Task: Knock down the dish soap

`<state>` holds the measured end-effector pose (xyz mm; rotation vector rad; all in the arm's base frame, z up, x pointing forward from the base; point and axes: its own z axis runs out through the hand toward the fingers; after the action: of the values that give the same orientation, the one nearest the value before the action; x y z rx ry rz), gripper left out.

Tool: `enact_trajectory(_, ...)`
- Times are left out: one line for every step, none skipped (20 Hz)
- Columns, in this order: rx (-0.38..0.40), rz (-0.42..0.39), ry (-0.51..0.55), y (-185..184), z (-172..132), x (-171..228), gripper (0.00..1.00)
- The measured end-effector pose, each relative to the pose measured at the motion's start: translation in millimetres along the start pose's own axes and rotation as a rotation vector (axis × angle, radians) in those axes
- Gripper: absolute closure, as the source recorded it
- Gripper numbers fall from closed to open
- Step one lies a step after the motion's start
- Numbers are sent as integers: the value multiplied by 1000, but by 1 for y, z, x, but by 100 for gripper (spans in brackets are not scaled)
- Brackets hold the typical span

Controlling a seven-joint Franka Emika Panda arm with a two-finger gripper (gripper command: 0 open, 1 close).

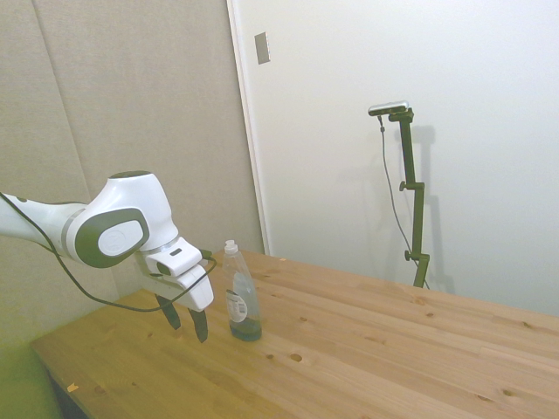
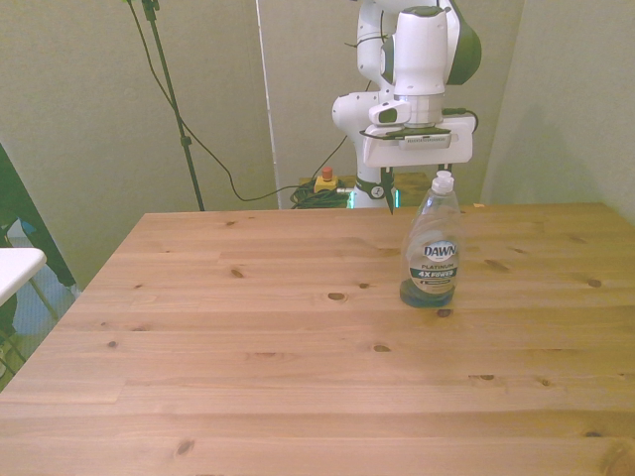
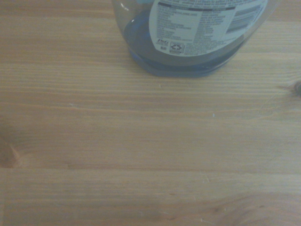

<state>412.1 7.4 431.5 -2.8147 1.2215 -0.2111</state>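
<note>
The slim clear plastic dish soap bottle [image 1: 242, 297] with its white nozzle cap stands upright on the light wooden table [image 1: 367, 349], a shallow pool of dark liquid sitting in its base. In the front view the bottle [image 2: 432, 243] shows a white label and stands right of the table's middle, toward the far edge.

The white arm's hand [image 1: 186, 325] hangs just beside the bottle, on the side facing the arm, with a small gap between them; they are not touching. Its 2 dark fingers [image 1: 200, 325] point down and wide apart, with nothing between them, their tips low and close to the tabletop.

From the front, the hand [image 2: 387, 195] sits behind the bottle, a little toward the front view's left.

The wrist view looks down on bare planks, with the bottle's base and back label [image 3: 188, 42] close by.
</note>
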Motion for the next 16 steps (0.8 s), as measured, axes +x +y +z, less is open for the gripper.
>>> enact_trajectory(0,0,0,0,0,0,0)
enact_trajectory(-1,0,-1,0,1,0,0)
enact_trajectory(-1,-1,0,0,0,0,100)
enact_trajectory(2,-2,2,-1,0,0,100)
enact_trajectory(6,-2,7,-2,-1,0,100)
enact_trajectory(11,-4,12,-4,-3,1,100)
enact_trajectory(17,-5,18,-6,-6,2,100)
enact_trajectory(22,-6,24,-8,-9,2,100)
enact_trajectory(28,-6,29,-10,-12,3,100)
enact_trajectory(32,-5,35,-13,-15,4,100)
enact_trajectory(36,-2,40,-17,-18,4,100)
enact_trajectory(40,0,45,-20,-20,4,100)
enact_trajectory(43,4,49,-23,-22,4,100)
enact_trajectory(46,7,52,-26,-23,4,100)
enact_trajectory(48,13,56,-28,-24,5,100)
enact_trajectory(50,18,60,-31,-26,5,100)
